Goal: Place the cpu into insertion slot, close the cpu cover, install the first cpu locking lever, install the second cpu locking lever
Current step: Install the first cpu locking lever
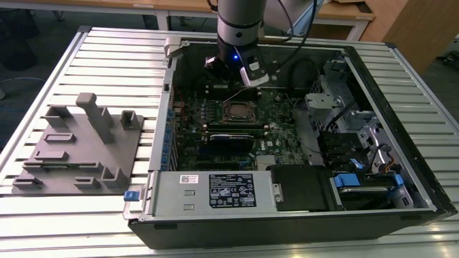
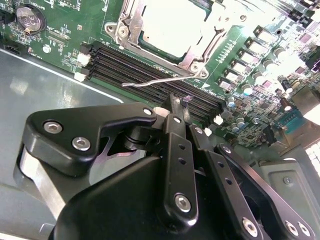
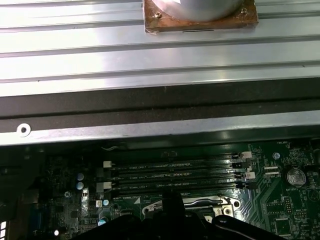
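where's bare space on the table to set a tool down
Bare slats of the silvery slatted metal table lie behind the grey plastic fixture block and in front of it, in the exterior view. Crowded: inside the open black computer case, where the gripper hangs over the green motherboard.

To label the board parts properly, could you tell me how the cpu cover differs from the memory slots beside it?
The cpu cover is one square, silvery metal frame; the memory slots are four long, narrow black strips lying parallel. The cpu cover has a wide square window; the memory slots are thin grooves. Both sit on the green motherboard.
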`<action>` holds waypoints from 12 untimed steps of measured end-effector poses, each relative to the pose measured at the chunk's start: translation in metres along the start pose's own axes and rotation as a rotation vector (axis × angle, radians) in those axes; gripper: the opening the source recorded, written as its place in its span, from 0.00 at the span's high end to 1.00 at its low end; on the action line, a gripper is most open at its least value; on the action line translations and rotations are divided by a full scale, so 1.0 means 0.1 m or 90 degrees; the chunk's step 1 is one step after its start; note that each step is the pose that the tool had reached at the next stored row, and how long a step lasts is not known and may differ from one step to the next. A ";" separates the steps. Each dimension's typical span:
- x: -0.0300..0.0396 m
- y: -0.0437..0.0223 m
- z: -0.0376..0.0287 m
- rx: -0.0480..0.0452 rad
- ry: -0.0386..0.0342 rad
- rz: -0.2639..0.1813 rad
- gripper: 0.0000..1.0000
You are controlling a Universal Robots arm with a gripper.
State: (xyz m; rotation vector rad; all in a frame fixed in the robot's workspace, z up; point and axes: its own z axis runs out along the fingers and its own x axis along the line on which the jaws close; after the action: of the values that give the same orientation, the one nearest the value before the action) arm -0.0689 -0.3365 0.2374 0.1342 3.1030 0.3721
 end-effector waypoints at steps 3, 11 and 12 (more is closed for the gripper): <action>0.000 0.000 0.002 0.0001 0.0000 0.000 0.90; 0.000 -0.007 0.030 -0.0006 -0.0073 -0.002 0.90; 0.000 -0.007 0.031 -0.0007 -0.0074 -0.002 0.90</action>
State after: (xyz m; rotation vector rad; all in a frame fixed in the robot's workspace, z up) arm -0.0689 -0.3365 0.2342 0.1314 3.0911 0.3716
